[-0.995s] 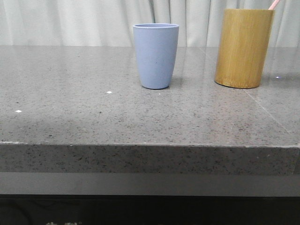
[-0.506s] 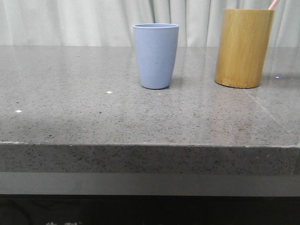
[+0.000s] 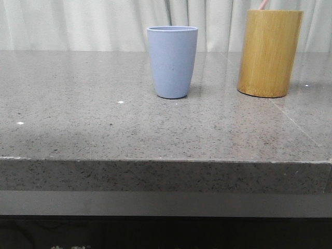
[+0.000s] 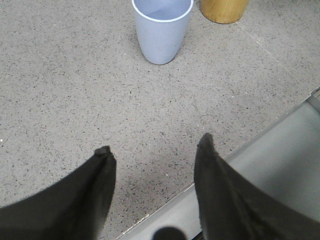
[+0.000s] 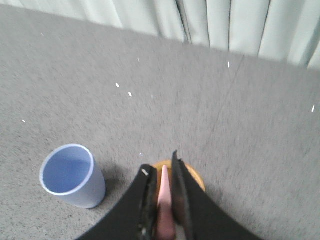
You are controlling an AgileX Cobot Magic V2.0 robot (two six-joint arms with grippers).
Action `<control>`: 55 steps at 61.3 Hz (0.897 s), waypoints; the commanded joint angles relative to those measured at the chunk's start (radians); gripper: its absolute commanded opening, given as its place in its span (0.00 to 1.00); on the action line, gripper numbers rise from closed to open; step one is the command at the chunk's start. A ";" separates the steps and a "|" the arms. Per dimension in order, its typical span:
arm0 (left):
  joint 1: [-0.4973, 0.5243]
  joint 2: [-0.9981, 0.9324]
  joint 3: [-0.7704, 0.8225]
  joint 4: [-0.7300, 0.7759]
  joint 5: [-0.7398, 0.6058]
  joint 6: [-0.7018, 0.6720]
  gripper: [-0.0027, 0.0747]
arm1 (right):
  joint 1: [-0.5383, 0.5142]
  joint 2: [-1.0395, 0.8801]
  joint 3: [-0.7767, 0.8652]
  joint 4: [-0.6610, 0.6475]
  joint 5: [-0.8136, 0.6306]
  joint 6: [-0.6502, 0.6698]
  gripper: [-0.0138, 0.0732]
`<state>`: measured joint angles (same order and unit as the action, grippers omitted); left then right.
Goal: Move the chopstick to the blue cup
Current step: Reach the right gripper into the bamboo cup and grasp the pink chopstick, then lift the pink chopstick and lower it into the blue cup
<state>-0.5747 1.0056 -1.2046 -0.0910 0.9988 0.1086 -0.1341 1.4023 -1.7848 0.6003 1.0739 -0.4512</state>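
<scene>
The blue cup (image 3: pixel 172 62) stands upright and empty on the grey stone table; it also shows in the left wrist view (image 4: pixel 161 30) and the right wrist view (image 5: pixel 70 176). A pale-pink chopstick (image 5: pixel 164 200) is held between the fingers of my right gripper (image 5: pixel 161 164), which is shut on it right above the tan bamboo holder (image 5: pixel 196 178). In the front view only the chopstick's pink tip (image 3: pixel 263 4) shows above the holder (image 3: pixel 270 52). My left gripper (image 4: pixel 155 143) is open and empty, low over the table's front edge, well short of the cup.
The bamboo holder (image 4: pixel 224 9) stands to the right of the blue cup, a short gap between them. A pale curtain (image 3: pixel 93 23) hangs behind the table. The table's front edge (image 3: pixel 166 161) drops to a grey ledge (image 4: pixel 280 165).
The pink chopstick tip above the bamboo holder has shifted from the holder's right side toward its left side. The cup and holder have not moved.
</scene>
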 commanded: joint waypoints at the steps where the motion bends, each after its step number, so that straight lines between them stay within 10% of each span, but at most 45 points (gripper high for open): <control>1: -0.007 -0.011 -0.026 -0.008 -0.068 -0.012 0.51 | 0.000 -0.053 -0.098 0.020 -0.012 -0.014 0.07; 27: -0.007 -0.011 -0.026 -0.008 -0.068 -0.012 0.51 | 0.151 -0.060 -0.100 0.117 -0.007 -0.118 0.07; 55: -0.007 -0.011 -0.026 -0.008 -0.068 -0.012 0.51 | 0.462 0.095 -0.053 -0.120 -0.131 -0.132 0.07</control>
<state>-0.5747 1.0056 -1.2046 -0.0910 0.9965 0.1070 0.3077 1.4986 -1.8169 0.4891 1.0294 -0.5701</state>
